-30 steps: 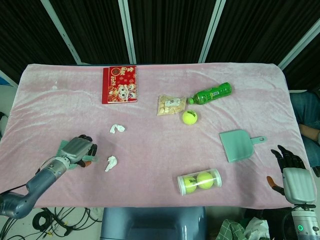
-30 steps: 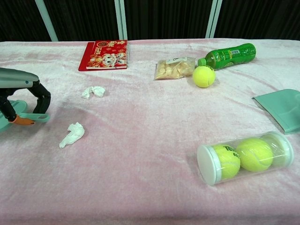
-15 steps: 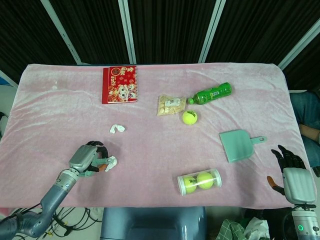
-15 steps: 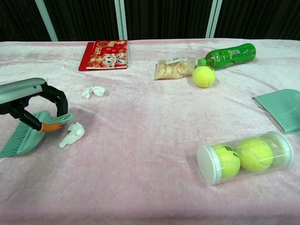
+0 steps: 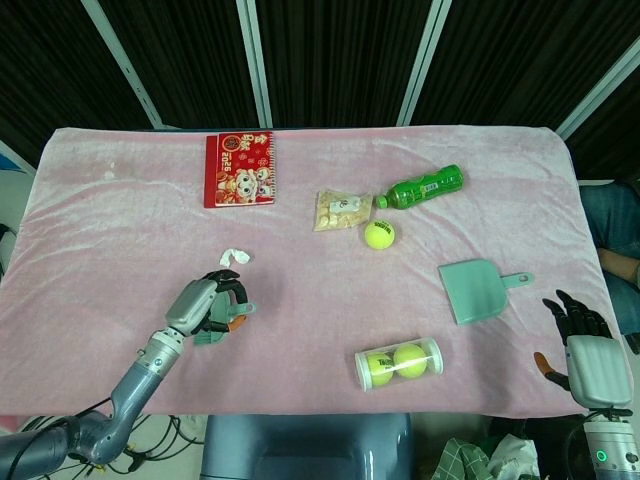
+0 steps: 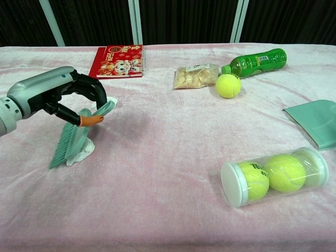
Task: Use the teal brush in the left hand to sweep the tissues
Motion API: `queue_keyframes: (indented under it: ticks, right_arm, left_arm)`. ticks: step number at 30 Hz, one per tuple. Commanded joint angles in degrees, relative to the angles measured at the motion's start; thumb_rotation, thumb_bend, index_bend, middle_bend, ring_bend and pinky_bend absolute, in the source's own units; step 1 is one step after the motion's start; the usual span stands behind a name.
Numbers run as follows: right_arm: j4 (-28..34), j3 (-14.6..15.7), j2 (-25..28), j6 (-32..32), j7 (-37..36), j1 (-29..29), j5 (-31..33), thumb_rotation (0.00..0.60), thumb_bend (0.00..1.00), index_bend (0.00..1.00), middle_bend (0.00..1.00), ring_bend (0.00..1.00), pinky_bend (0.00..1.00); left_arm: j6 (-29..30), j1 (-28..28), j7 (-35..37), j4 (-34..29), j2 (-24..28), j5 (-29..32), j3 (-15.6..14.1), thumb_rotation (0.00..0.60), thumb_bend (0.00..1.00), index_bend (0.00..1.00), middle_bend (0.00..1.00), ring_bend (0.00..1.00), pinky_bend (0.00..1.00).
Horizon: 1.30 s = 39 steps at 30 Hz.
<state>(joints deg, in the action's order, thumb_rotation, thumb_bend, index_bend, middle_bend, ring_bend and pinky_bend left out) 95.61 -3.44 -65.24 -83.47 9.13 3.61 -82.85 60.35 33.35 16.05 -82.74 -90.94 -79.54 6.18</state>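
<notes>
My left hand (image 5: 210, 308) (image 6: 60, 93) grips the handle of the teal brush (image 6: 72, 140) (image 5: 208, 337). The brush slants down to the left, and its bristles rest against a crumpled white tissue (image 6: 84, 151) on the pink cloth. In the head view the hand hides that tissue. A second tissue (image 5: 236, 257) (image 6: 112, 99) lies just beyond the hand, partly hidden behind the fingers in the chest view. A teal dustpan (image 5: 478, 290) (image 6: 316, 122) lies at the right. Off the table's near right corner, my right hand (image 5: 584, 345) is empty with its fingers apart.
A red notebook (image 5: 239, 168) lies at the back left. A snack bag (image 5: 340, 210), a green bottle (image 5: 425, 187) and a loose tennis ball (image 5: 379, 235) sit mid-table. A clear tube of tennis balls (image 5: 399, 362) lies near the front edge.
My left hand has carried the brush rightward from the table's left side. The bristles have come up to the near tissue. The right hand has not moved.
</notes>
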Motion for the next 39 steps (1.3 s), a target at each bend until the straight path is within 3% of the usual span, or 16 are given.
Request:
queue_keyframes:
  ticks: [1,5,11,21,29,39]
  right_arm:
    - [0.0,0.1,0.0,0.2,-0.1,0.1,-0.1,0.6,0.17,0.19,0.09,0.14,0.18]
    - [0.0,0.1,0.0,0.2,-0.1,0.1,0.0,0.6,0.17,0.19,0.09,0.14,0.18]
    - [0.0,0.0,0.0,0.3,0.1,0.1,0.1,0.6,0.17,0.19,0.09,0.14,0.18]
    - [0.1,0.0,0.0,0.4,0.0,0.1,0.3,0.6,0.17,0.19,0.09,0.14,0.18]
    - [0.1,0.0,0.0,0.6,0.2,0.2,0.4,0.6,0.17,0.19,0.09,0.14,0.18]
    - [0.3,0.0,-0.1,0.5,0.7,0.1,0.7,0.6,0.17,0.19,0.09,0.14,0.18]
  left_arm:
    - [-1.7,2.3,5.9,4.4,-3.1,-2.0,1.1,0.6,0.42,0.59,0.57,0.2,0.25]
    - [-1.4,4.1,12.2,8.4,-6.3,-4.8,1.6,0.6,0.42,0.6,0.57,0.2,0.26]
    - [4.4,5.8,21.5,11.3,-12.1,-7.8,4.5,0.6,0.42,0.61,0.59,0.2,0.28]
    - [6.5,8.9,25.1,8.6,-16.0,-4.8,11.2,0.6,0.42,0.61,0.59,0.21,0.3]
    - [10.1,8.9,18.5,12.9,-13.7,-8.4,9.6,0.6,0.42,0.62,0.6,0.21,0.3]
    - [0.7,9.5,19.1,8.1,-4.4,-9.2,2.8,0.6,0.42,0.62,0.6,0.21,0.3]
